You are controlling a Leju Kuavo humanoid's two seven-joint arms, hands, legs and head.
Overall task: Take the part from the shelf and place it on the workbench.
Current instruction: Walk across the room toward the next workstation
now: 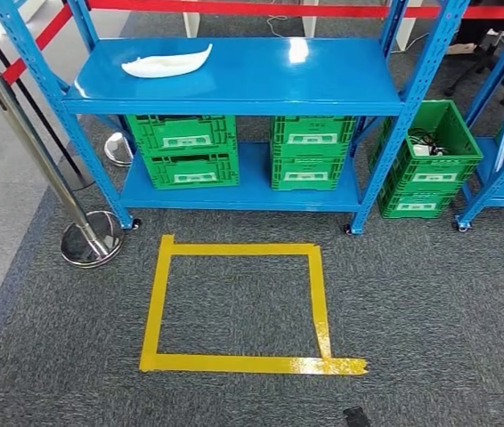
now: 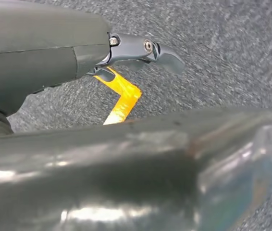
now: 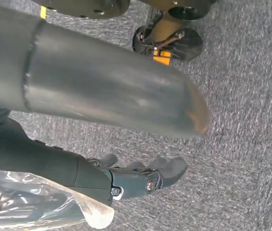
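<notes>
Both hanging robot hands, left robot hand [image 2: 142,50] and right robot hand [image 3: 142,175], held nothing, fingers loosely extended; the white part [image 1: 166,62] lay untouched on the shelf [image 1: 249,84].

Head view: mounted high on the body, facing forward and steeply down. It takes in the blue steel shelf unit [image 1: 236,76] at mid range and, nearer, the yellow tape rectangle [image 1: 236,307] on the grey speckled carpet floor [image 1: 424,311].

Left wrist view: set close behind the left robot hand [image 2: 142,50], turned on its side, looking down at the carpet floor from near. It shares a corner of the yellow tape with the head view.

Right wrist view: close behind the right robot hand [image 3: 142,175], likewise turned, looking down at the same carpet.
</notes>
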